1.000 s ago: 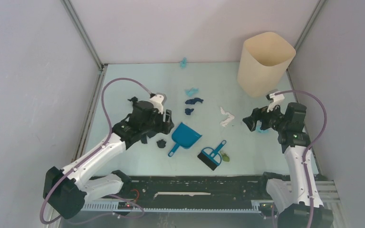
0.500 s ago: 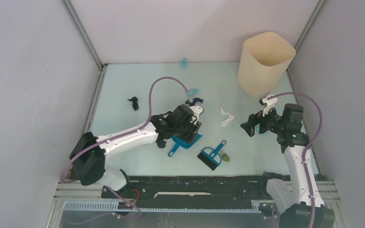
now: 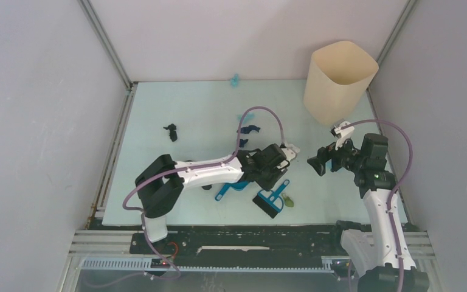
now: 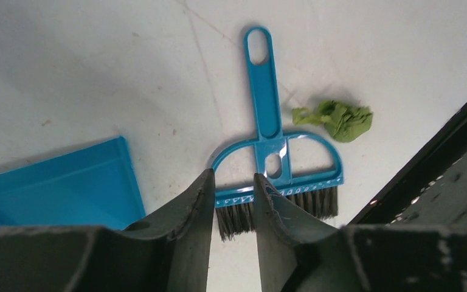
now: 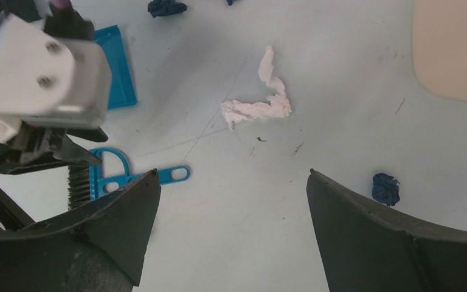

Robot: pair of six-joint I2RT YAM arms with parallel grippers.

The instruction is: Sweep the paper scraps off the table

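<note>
Swung from dustpan (image 4: 67, 176) to above brush (image 4: 267, 121): left gripper (image 4: 231, 185), jaws narrowly apart, clasping nothing; right of brush, right gripper (image 5: 231, 177) spread wide.

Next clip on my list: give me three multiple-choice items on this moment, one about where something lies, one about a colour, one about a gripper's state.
1. Where does the green scrap lie?
A) in the bin
B) on the table beside the head of the brush
C) on the dustpan

2. What colour is the twisted scrap ahead of the right gripper?
A) white
B) red
C) yellow

3. How do the right gripper's jaws stand?
A) shut on the brush
B) shut on a scrap
C) wide open, holding nothing

Answers:
1 B: the left wrist view shows it on the table next to the brush head.
2 A: it shows plainly white in the right wrist view.
3 C: the jaws stand far apart with only table between them.
</note>
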